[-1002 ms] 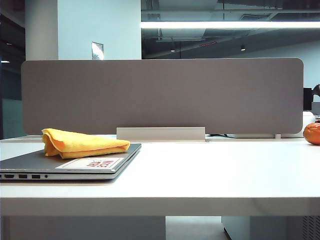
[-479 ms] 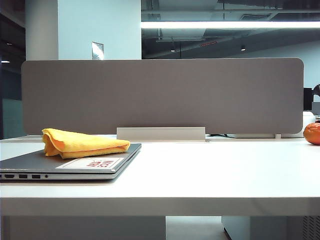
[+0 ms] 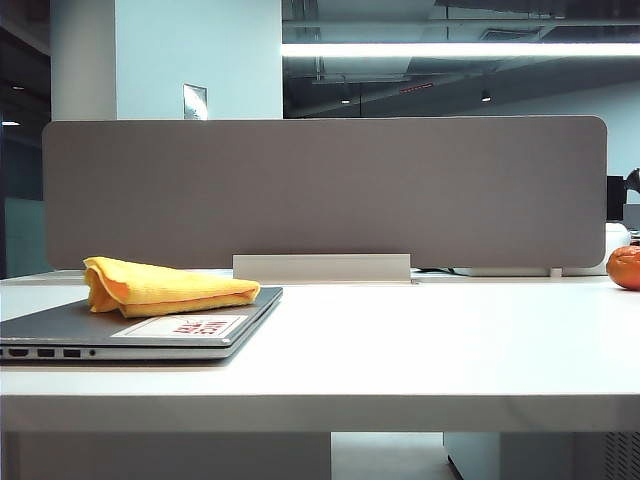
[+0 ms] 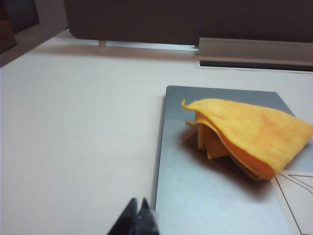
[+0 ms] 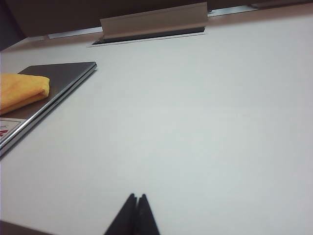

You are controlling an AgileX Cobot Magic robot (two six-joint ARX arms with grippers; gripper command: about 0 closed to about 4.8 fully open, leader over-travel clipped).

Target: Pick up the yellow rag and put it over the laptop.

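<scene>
The yellow rag (image 3: 165, 286) lies folded on the closed grey laptop (image 3: 90, 330) at the left of the white table, its orange inner folds showing. In the left wrist view the yellow rag (image 4: 249, 134) rests on the lid of the laptop (image 4: 205, 196); my left gripper (image 4: 138, 201) is shut and empty, near the lid's edge and well short of the cloth. In the right wrist view my right gripper (image 5: 137, 197) is shut and empty over bare table, with the laptop (image 5: 58, 81) and the yellow rag (image 5: 22, 90) far off to one side. Neither gripper shows in the exterior view.
A grey partition screen (image 3: 325, 190) with a pale cable tray (image 3: 322, 267) runs along the table's back edge. A round orange fruit (image 3: 625, 267) sits at the far right. A white sticker with red lettering (image 3: 185, 326) is on the lid.
</scene>
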